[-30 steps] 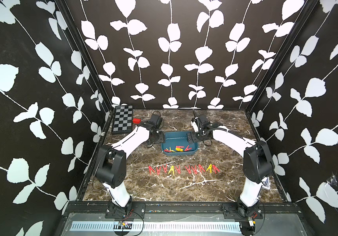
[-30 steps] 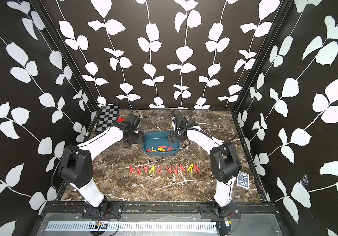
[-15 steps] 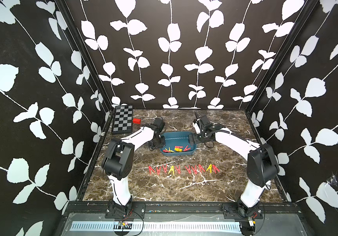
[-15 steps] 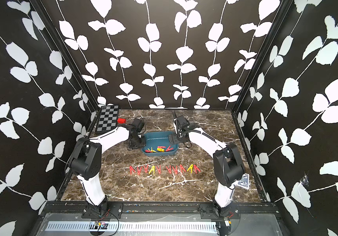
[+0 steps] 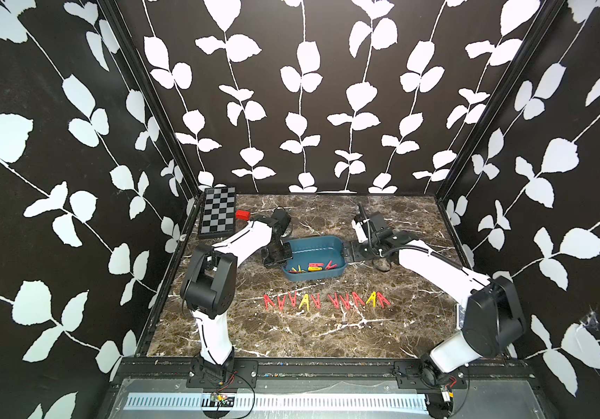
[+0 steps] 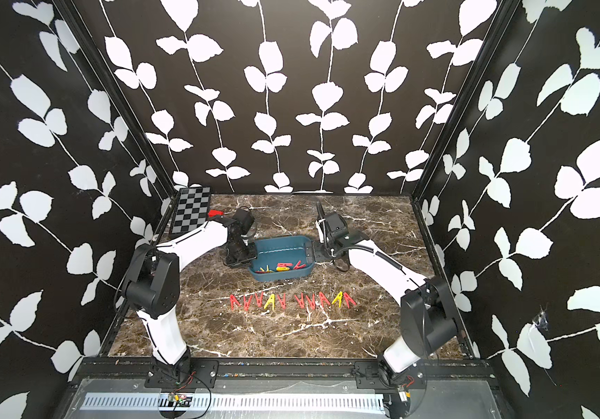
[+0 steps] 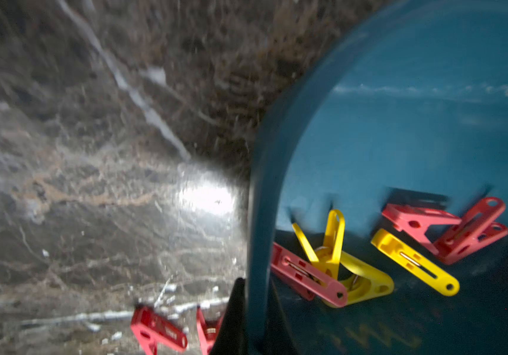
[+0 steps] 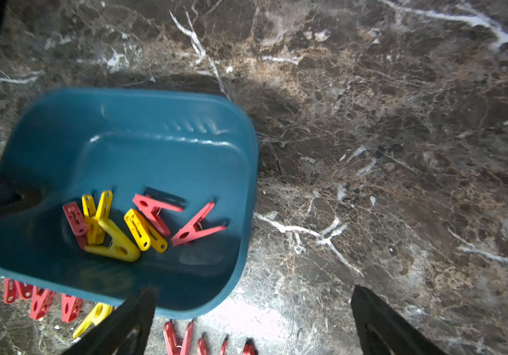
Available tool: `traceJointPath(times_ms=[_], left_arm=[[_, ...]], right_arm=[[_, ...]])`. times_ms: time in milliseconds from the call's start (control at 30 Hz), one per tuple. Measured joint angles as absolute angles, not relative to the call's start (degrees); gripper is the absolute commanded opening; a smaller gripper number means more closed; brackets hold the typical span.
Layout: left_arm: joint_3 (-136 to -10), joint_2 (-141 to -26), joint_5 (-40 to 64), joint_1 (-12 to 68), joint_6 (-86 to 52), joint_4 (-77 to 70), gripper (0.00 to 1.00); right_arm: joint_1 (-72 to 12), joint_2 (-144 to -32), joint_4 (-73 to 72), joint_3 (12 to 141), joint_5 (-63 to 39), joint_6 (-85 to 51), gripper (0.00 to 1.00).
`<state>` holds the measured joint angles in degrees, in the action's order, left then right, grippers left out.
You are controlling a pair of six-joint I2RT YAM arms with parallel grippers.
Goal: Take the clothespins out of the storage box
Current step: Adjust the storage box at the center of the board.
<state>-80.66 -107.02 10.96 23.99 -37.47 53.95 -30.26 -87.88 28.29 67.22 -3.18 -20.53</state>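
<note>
in both top views: left gripper (image 5: 279, 254) has snapped shut on the storage box (image 5: 313, 248), centre stage, pinching its 9 o'clock rim. right gripper (image 5: 349, 250) stays wide at 3 o'clock. left wrist: clothespins (image 7: 332, 270) heaped inside. right wrist: jaws gaping, nothing held.

Left arm (image 5: 247, 239) and right arm (image 5: 436, 265): white link shells and bulky black joint housings (image 5: 211, 286) recorded on both. Black mounting plates (image 5: 218, 373) with visible screws are noted at the bases, thin red and black wires (image 5: 232, 380) beside them. A black ribbed cable (image 5: 412, 247) is seen on the right forearm. In the right wrist view the right gripper (image 8: 254, 289) is fitted with black, tapered, wedge-shaped fingers (image 8: 123, 325)
</note>
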Motion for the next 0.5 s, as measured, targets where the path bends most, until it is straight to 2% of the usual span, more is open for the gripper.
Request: traceJointPath(times_ms=[300,500], left_arm=[[-80.47,-106.96,24.80,20.29,-42.26,57.84,0.00],[-79.18,-106.80,29.63,20.34,-45.54,56.88,0.00]], right_arm=[[-30.26,-82.48,25.47,63.96,-1.89,-22.04,0.99],[-30.24,-81.43,24.71,62.48,-1.65,-22.79,0.99]])
